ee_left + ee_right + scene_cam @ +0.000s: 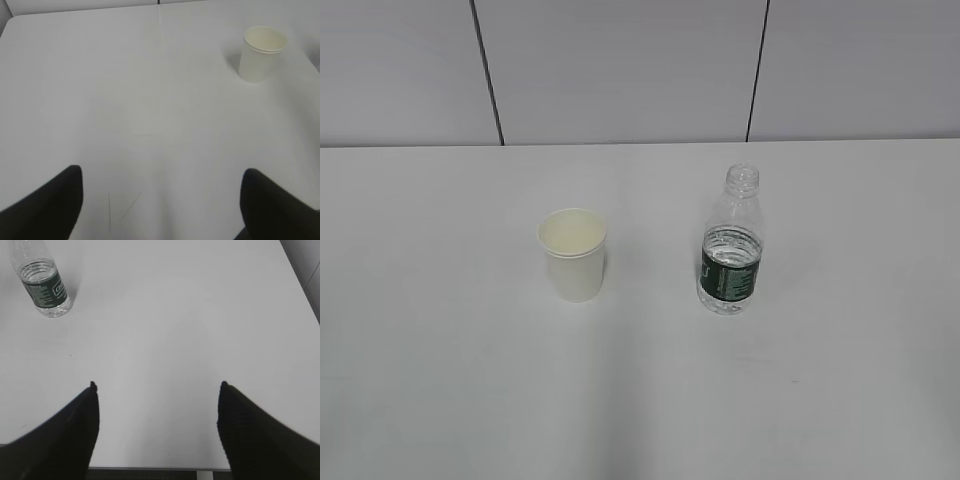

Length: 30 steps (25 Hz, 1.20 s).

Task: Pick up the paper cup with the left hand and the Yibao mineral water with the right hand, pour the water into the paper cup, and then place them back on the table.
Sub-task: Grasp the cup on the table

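Nearest the cameras are the two hands, each seen only in its own wrist view. The left hand (160, 200), a black two-finger gripper, has its fingers spread wide with bare surface between them, grasping nothing. The right hand (157, 425), likewise black and two-fingered, is also splayed apart and carries nothing. Neither appears in the exterior view, so both seem to sit well back near the front edge, which suggests the task has not yet begun.

Beyond them stretches the large plain white matte tabletop (440, 400). Farther on, the small white tapered paper cup (573, 254) with a rolled rim and cream interior stands upright, mouth up. It lies to the upper right of the left wrist view (262, 53), well apart from the left hand. It is placed on the left, presumably so that the left hand can take it without crossing over.

To the cup's right, clearly apart from it, stands the small clear plastic Yibao mineral water bottle (731, 243) with a dark green label band, upright, uncapped and partly filled. In the right wrist view it sits at the upper left (42, 282), far from the right hand.

Nothing else lies on the surface, so no obstacle stands between either hand and its target. Behind everything rises a pale grey panelled wall (620, 70).
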### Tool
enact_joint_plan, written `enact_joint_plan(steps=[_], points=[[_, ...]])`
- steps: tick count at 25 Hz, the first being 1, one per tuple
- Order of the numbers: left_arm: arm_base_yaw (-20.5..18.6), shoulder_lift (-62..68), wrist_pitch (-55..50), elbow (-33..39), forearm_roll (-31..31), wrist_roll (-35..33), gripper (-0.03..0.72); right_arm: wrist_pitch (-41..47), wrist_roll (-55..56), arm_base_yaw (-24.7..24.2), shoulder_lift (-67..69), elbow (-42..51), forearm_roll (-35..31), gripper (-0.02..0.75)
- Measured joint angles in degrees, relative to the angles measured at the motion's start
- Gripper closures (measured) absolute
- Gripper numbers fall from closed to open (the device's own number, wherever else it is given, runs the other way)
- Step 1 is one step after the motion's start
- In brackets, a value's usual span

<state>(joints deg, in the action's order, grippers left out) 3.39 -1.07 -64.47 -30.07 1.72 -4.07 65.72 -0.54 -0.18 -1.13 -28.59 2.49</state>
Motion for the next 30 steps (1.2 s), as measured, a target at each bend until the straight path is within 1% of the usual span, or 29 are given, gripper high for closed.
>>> enact_joint_plan(steps=[26,30], points=[[0.0,0.0,0.4,0.0,0.0,0.0,0.103,0.0,0.0,0.0,0.0,0.0,-0.1,0.168],[0.0,0.0,2.6,-1.1,0.0,0.0,0.103,0.0,0.0,0.0,0.0,0.0,-0.1,0.168]])
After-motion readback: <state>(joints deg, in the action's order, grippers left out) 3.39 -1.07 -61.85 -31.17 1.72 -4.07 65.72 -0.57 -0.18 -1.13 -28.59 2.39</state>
